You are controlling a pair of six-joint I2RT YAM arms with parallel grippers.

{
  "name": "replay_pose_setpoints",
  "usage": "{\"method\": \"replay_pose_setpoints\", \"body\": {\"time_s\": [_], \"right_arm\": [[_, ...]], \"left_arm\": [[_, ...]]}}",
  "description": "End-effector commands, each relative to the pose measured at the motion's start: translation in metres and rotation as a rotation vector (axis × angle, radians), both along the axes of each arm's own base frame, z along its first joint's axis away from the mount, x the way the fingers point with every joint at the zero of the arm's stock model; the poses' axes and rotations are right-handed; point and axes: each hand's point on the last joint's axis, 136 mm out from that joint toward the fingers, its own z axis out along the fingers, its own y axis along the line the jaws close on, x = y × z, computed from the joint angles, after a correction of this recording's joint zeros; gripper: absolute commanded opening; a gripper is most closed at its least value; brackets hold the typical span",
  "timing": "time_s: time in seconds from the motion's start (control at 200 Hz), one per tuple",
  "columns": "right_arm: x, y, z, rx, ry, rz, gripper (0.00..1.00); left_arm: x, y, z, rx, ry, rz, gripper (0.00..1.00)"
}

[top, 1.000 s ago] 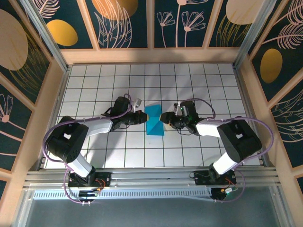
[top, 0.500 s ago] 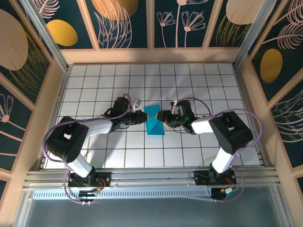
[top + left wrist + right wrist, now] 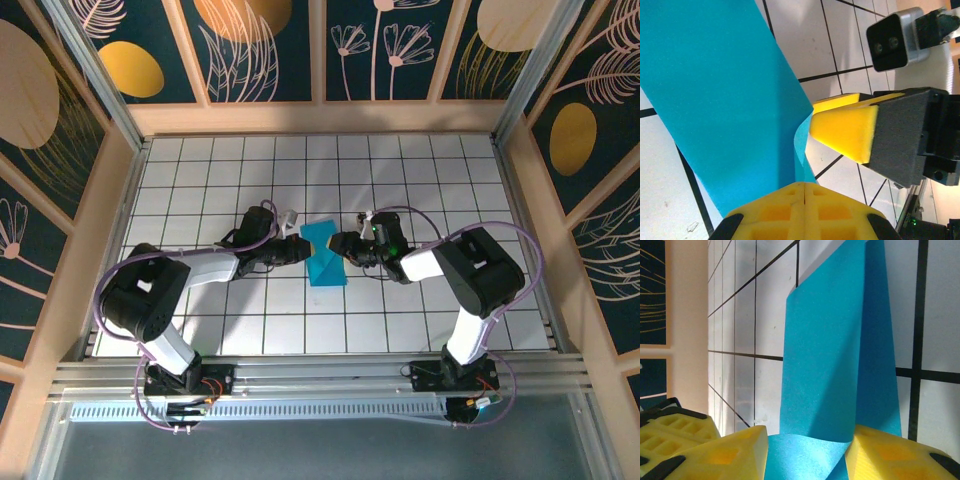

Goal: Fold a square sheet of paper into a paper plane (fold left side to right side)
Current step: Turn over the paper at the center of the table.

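The cyan-blue square sheet of paper [image 3: 322, 257] lies folded on the white tiles between both grippers, and part of it stands up as a curled flap [image 3: 830, 365]. My left gripper [image 3: 300, 250] is at its left edge. Its yellow pads [image 3: 805, 200] are pressed together, with their tip against the paper [image 3: 715, 100]. My right gripper [image 3: 339, 246] is at the paper's right edge. Its jaws [image 3: 807, 445] stand apart, with the raised flap curving between the two yellow fingers [image 3: 735, 450]. In the left wrist view the right gripper's finger [image 3: 845, 125] touches the flap's edge.
Wooden walls [image 3: 320, 118] fence the tiled table on three sides. A metal rail [image 3: 320, 375] with both arm bases runs along the near edge. The right wrist camera [image 3: 895, 42] hangs close above the paper. Open tiles [image 3: 320, 170] stretch behind and in front of the paper.
The right gripper slid left onto the paper's right edge and its jaws narrowed around the flap. The right arm's elbow swung inward. The left gripper stayed shut in place.
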Motion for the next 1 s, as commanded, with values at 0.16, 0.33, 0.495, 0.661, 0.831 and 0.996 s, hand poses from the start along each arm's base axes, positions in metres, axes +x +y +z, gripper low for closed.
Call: {"method": "replay_pose_setpoints", "body": {"time_s": [0.16,0.33,0.495,0.661,0.831,0.996], "right_arm": [[0.001,0.016,0.007,0.030,-0.028,0.034,0.44],[0.001,0.017,0.002,0.016,-0.023,0.037,0.42],[0.001,0.017,-0.003,0.004,-0.015,0.039,0.36],[0.002,0.017,-0.003,-0.008,-0.023,0.042,0.20],[0.005,0.016,0.003,-0.014,-0.044,0.032,0.03],[0.012,0.012,0.024,-0.022,-0.102,0.009,0.00]], "left_arm": [[-0.001,0.004,-0.017,0.033,0.055,0.019,0.00],[-0.001,0.004,-0.020,0.041,0.067,0.020,0.00],[0.000,0.003,-0.019,0.040,0.064,0.017,0.00],[0.000,0.005,-0.021,0.051,0.066,0.024,0.06],[0.002,0.012,-0.014,0.077,0.033,0.059,0.28],[0.008,0.031,0.010,0.134,-0.048,0.141,0.47]]}}
